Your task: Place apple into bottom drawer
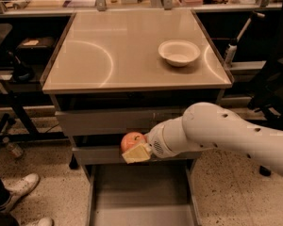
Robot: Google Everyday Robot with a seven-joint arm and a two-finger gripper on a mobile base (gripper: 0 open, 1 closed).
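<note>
My gripper [134, 148] is shut on the apple [131, 140], a small red apple with yellowish patches. It holds the apple in front of the middle drawer front, just above the back of the open bottom drawer [141, 192]. One pale finger [137, 154] shows under the apple. The bottom drawer is pulled out, a wide shallow grey tray with a bare floor. The white arm [226, 135] reaches in from the right.
A shallow white bowl [179, 52] sits on the beige tabletop [108, 55] at the back right. Two upper drawers [108, 121] are shut. A white shoe [19, 187] is on the floor at the left. A chair base stands at the right.
</note>
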